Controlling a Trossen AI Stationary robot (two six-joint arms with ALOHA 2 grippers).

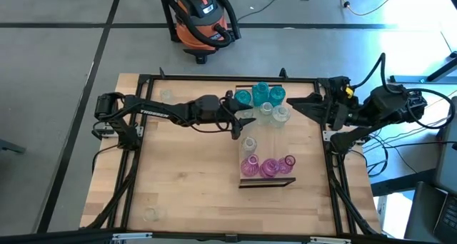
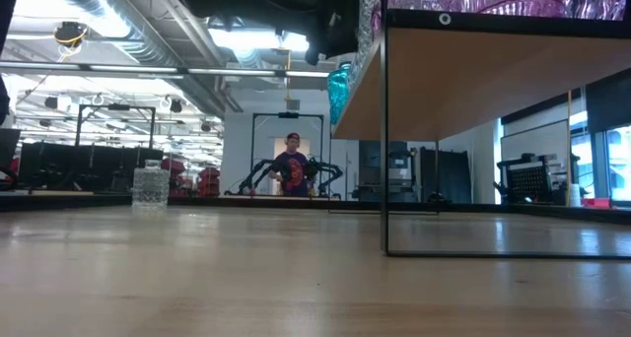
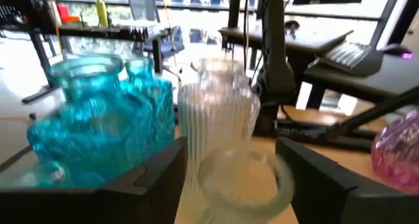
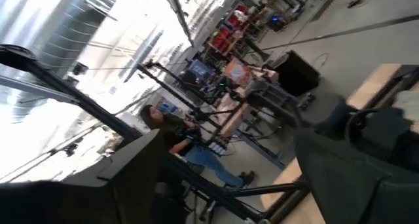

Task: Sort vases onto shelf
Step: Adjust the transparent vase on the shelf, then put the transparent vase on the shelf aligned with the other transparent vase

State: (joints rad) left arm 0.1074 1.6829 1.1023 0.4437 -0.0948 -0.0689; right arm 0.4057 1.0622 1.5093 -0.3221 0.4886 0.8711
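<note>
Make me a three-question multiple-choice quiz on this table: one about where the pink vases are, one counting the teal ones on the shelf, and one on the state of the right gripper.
1. Where on the shelf do the pink vases stand?
A. At the end with the dark edge
B. At the far end, beside the teal ones
C. Off the shelf, on the tabletop

2. How many teal vases are on the shelf?
A. One
B. Three
C. Five

3. What state is the right gripper in?
A. Shut on a pink vase
B. Shut on a teal vase
C. Open and empty

Answers:
1 A: the pink vases cluster by the dark edge of the shelf.
2 B: three teal vases stand at the opposite end.
3 C: the right gripper waits at the table's right edge with its fingers apart and nothing between them, while the left gripper is at the shelf's left side.
</note>
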